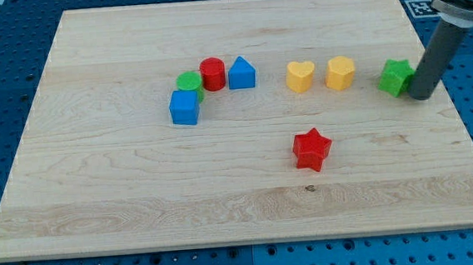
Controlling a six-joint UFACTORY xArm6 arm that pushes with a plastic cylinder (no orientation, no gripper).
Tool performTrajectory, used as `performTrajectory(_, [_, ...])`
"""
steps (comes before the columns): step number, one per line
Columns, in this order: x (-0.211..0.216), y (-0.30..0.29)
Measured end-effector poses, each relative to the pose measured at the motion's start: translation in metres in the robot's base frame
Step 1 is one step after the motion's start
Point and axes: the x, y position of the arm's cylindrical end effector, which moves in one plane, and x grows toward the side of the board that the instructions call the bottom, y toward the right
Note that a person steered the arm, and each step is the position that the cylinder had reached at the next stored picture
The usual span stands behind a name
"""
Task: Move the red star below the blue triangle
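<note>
The red star [312,149] lies on the wooden board [141,206], right of centre and toward the view's bottom. The blue triangle [241,73] stands at the upper middle, up and to the left of the star. It stands close to a red cylinder [211,72] on its left. My tip [422,96] rests near the board's right edge, just right of a green star [396,77] and far to the right and above the red star.
A green cylinder [189,84] and a blue cube [185,108] sit left of the red cylinder. A yellow heart [300,76] and a yellow hexagon-like block [340,73] lie between the blue triangle and the green star.
</note>
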Motion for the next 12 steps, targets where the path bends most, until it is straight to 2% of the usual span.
performTrajectory(1, [0.000,-0.003])
performTrajectory(3, [0.079,-0.013])
performTrajectory(4, [0.105,-0.046])
performTrajectory(7, [0.102,-0.250])
performTrajectory(9, [0.110,-0.238])
performTrajectory(11, [0.063,-0.247])
performTrajectory(12, [0.066,-0.241])
